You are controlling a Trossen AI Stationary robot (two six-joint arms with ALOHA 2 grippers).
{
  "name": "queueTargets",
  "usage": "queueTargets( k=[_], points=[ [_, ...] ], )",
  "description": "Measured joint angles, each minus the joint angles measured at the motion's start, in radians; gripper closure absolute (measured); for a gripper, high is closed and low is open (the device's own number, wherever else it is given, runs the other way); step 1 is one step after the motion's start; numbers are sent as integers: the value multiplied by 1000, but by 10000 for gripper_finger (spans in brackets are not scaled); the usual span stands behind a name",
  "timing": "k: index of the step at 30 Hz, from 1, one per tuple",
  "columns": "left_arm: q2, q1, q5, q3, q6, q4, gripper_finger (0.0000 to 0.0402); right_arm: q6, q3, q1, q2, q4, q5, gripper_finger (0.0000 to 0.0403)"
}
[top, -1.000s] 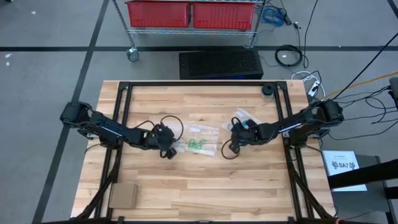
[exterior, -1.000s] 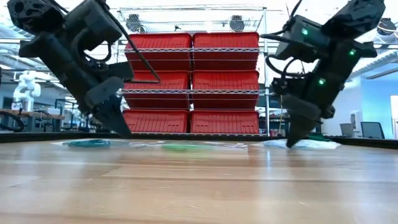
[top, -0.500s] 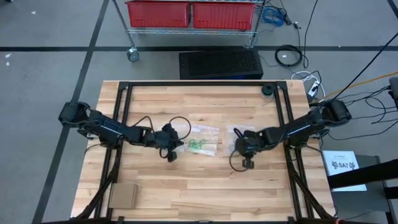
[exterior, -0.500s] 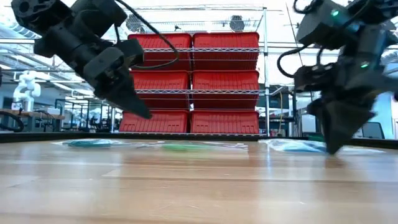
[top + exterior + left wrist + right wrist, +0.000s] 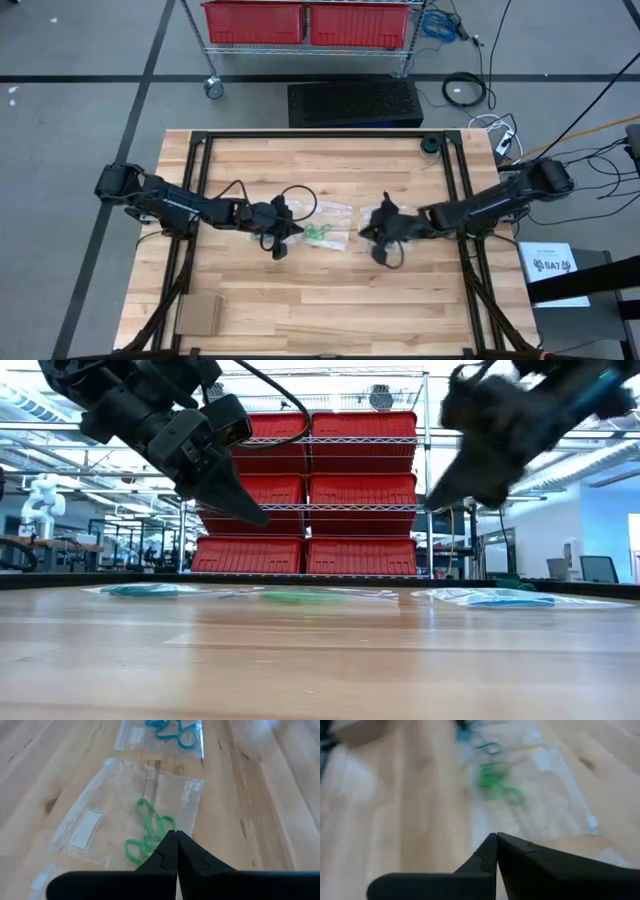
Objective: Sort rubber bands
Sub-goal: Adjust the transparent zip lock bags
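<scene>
Left wrist view showed my left gripper (image 5: 176,836) clenched empty over the green rubber bands (image 5: 148,831), strung from seven toward one o'clock inside a clear bag (image 5: 95,810). Its print was unreadable. My right gripper (image 5: 496,839) was clenched empty too.

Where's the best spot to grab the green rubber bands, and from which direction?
Probably straight down onto the green rubber bands where the loops overlap. They lie flat inside a clear bag, so a sideways approach offers no edge. The left claw, shut, hangs nearest.

A white paper sheet (image 5: 551,265) beside the table's right edge carries dark print — it reads SA7; nothing else is legible.
</scene>
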Motion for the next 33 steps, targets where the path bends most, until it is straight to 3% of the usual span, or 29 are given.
queueTargets(
  k=[7,11,15,25,33],
  points=[
    [0,0,-17,0,-34,-12,401,-25,14,-153,259,264,35,403],
    [0,0,-20,0,-34,-15,401,-38,91,-197,403,287,52,403],
    [0,0,-23,0,-48,-14,401,-80,159,-225,493,225,-9,403],
    [-1,29,-12,0,-52,53,401,-313,211,-258,518,122,-113,403],
    [-1,60,5,0,-33,59,401,-420,212,-273,516,69,-135,403]
  ],
)
